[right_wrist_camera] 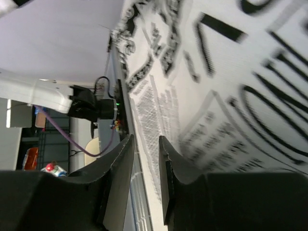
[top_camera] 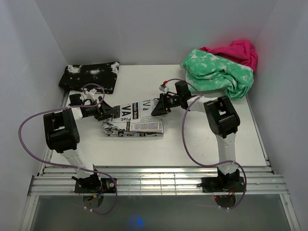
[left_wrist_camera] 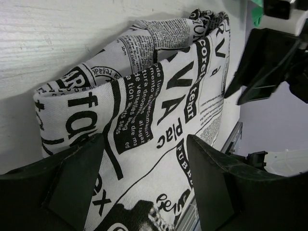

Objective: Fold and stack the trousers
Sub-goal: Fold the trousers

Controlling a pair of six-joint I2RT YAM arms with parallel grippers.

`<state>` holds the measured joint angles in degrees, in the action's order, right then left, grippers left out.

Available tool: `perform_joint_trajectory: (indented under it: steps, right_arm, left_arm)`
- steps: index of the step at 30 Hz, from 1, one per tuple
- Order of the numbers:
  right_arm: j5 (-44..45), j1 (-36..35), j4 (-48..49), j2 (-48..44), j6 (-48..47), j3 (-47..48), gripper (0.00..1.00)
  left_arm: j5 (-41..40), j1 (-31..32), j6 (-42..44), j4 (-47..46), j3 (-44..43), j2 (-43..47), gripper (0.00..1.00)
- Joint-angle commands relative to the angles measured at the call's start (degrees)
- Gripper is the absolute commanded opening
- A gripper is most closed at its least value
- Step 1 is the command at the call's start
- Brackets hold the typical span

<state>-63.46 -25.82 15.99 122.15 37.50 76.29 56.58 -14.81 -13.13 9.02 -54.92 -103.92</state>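
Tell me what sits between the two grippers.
The folded trousers span the stretch from the left gripper to the right gripper, nothing else; the top view shows it.

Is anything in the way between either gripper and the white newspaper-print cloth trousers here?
Nothing visible. The left gripper sits at the left end of the white newspaper-print cloth trousers, the right gripper at their right end, with no other item between.

The soft white cloth trousers [top_camera: 132,122], printed all over with black newspaper-style text and pictures, lie folded into a short layered bundle mid-tabletop [top_camera: 192,144], with a rounded fold at their left end.
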Motion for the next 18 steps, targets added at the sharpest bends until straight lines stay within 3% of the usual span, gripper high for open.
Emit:
perform_joint_trajectory:
  steps: [1, 10, 13, 15, 18]
  right_arm:
    - [3.34, 0.86, -11.39, 2.92, -12.06, 1.05, 0.33]
    - [7.74, 0.86, -25.91, 0.74, -24.13, 5.79, 0.37]
    - [12.55, -0.36, -30.65, -5.85, -30.26, 9.56, 0.47]
    - [20.46, -3.87, -36.80, -9.37, -39.57, 14.64, 0.50]
    - [30.04, -10.81, -41.28, -11.14, -50.27, 18.70, 0.59]
  left_arm:
    - [-0.15, -1.36, 1.25, -2.26, -1.24, -1.72, 0.82]
    - [-0.85, -3.21, 23.04, 18.30, -7.22, 6.08, 0.87]
    - [1.68, -8.80, 22.89, 21.21, -6.61, 11.10, 0.98]
    - [9.81, -12.42, 20.61, 22.44, -6.08, 12.25, 0.98]
    - [14.96, -15.60, 21.98, 27.18, -7.48, 12.16, 0.98]
